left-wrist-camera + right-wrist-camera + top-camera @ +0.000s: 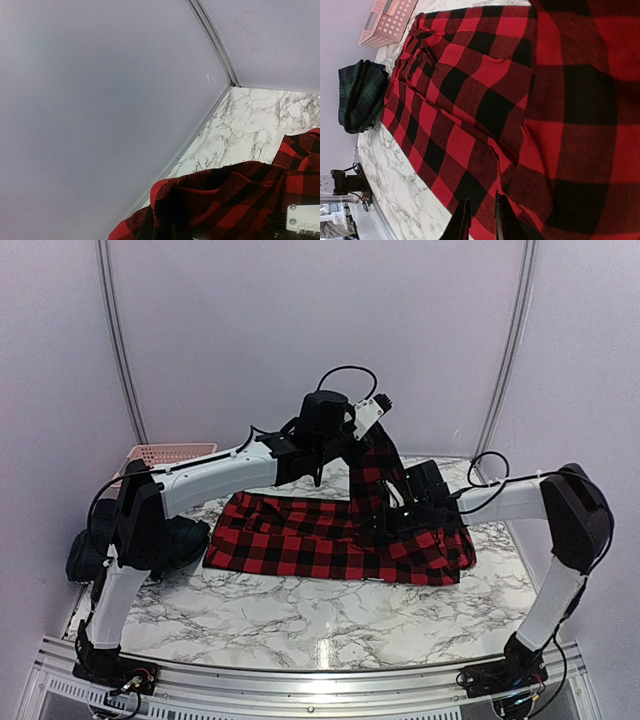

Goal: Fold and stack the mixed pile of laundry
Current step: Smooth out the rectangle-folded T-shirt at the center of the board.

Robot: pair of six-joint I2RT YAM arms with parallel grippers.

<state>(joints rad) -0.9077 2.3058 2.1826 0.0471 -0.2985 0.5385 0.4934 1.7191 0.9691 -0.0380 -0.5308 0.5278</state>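
The red-and-black checked shirt (300,540) lies spread across the middle of the marble table (300,615). One strip of it is pulled up off the table, with my left gripper (372,435) shut on its top end. In the left wrist view the shirt (240,195) drapes over my jaws and partly hides them. My right gripper (385,525) sits low on the shirt's right half. In the right wrist view its fingers (465,217) stand close together with a narrow gap, tips against the shirt (470,75) near its edge. Whether cloth is pinched between them does not show.
A dark green plaid garment (185,540) (360,95) lies bunched at the table's left edge, behind my left arm. The pink lattice basket (170,453) (387,20) stands at the back left corner. Pale walls close in the back and both sides.
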